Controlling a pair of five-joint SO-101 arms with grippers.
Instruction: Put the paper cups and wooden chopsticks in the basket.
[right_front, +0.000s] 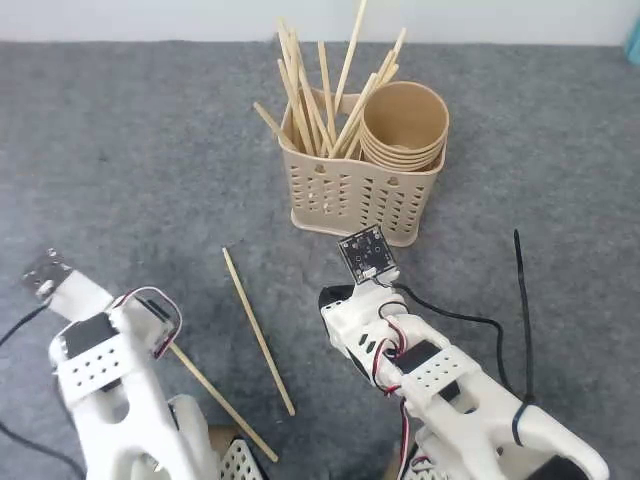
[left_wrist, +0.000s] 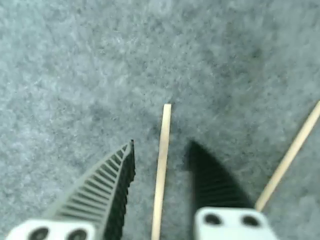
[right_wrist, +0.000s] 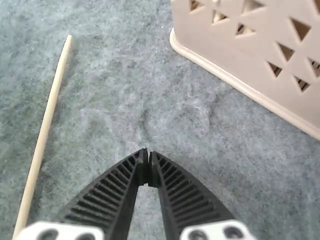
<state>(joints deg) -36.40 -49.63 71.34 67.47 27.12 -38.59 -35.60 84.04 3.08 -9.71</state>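
Currently: the grey carpet (right_front: 120, 150) covers the whole work surface, and the basket (right_front: 350, 195) stands upright at its far middle. The paper cups (right_front: 405, 125) are nested in one stack in the basket's right part. A bundle of chopsticks (right_front: 300, 90) leans in its left part, so most of the job looks done. Two pieces lie loose on the carpet in front of the basket, between the two arms. The first loose chopstick (left_wrist: 161, 170) runs under the left arm in the overhead view. In the left wrist view its blunt end lies between the fingers of the left gripper (left_wrist: 161, 145), which are spread apart with a gap on each side and not touching it. The second loose chopstick (right_front: 258, 330) lies flat just beside the first, nearer the table's middle and apart from the basket. The right gripper (right_wrist: 148, 152) hovers low over bare carpet near the basket's front wall, fingers pressed together on nothing. Step in hand, as judged: picking up the first loose chopstick. Next move calls for lowering until the tips reach the carpet, closing squarely across the thin stick, then lifting and carrying it to the basket's left part. Risk: the stick may roll or pivot out of the grip.
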